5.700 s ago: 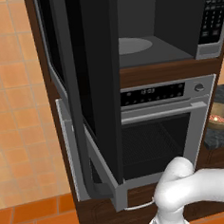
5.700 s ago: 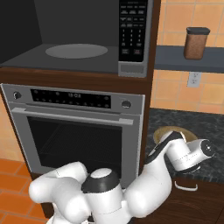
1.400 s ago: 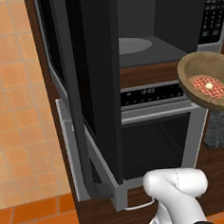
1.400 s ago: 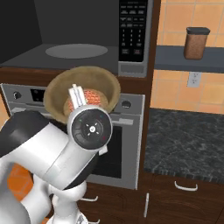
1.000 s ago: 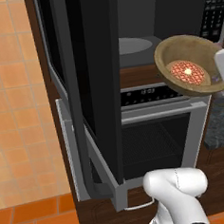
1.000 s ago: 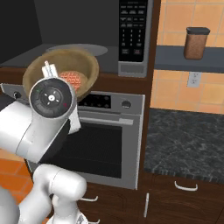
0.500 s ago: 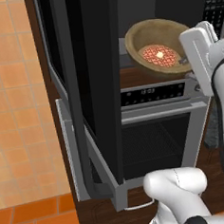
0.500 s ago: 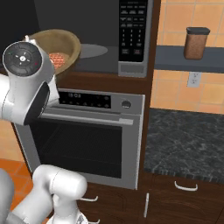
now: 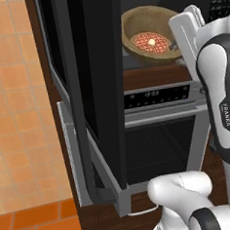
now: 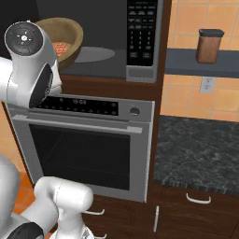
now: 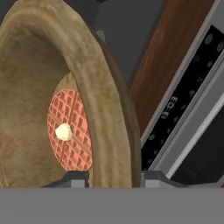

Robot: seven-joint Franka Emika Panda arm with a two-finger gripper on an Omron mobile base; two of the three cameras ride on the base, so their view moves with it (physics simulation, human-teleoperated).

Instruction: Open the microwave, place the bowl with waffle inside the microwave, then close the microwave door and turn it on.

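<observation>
Bowl (image 9: 150,36) hangs tilted at the mouth of the microwave (image 10: 107,42), pinched at its near rim by the hand (image 11: 114,180), whose fingers straddle the rim wall, nearly closed on it. Cavity and turntable (image 10: 91,54) lie ahead of the hand and slightly below; judged next move is inward, then down. Door (image 9: 102,79) stands swung open to the left. Count: one bowl, one waffle (image 11: 70,131), one microwave, one oven (image 10: 84,144) beneath.

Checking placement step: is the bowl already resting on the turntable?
No. In the left base view the bowl hangs tilted at the microwave opening, gripper clamped on its rim.
</observation>
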